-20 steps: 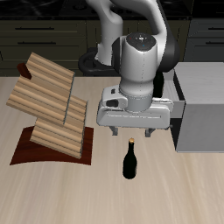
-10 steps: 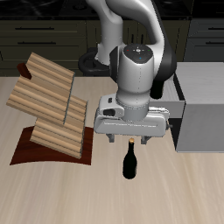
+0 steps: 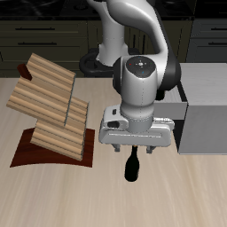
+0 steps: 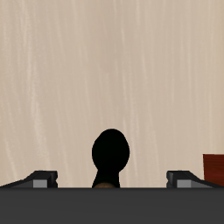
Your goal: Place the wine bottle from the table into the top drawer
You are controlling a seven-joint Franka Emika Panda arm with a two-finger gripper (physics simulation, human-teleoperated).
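- The wine bottle (image 3: 132, 167) stands upright on the table (image 3: 177, 195), out in the open, only its dark lower body showing beneath the robot's hand.
- In the wrist view the wine bottle (image 4: 111, 156) is a black rounded shape against the pale wood grain.
- The gripper (image 3: 133, 147) hangs right over the bottle, its fingers spread wide on either side of the neck, not pressing it.
- The top drawer (image 3: 183, 124) of the grey cabinet is pulled open just behind the hand.
- A slatted wooden rack (image 3: 50, 106) on a dark-brown base sits well apart on the bottle's other side.
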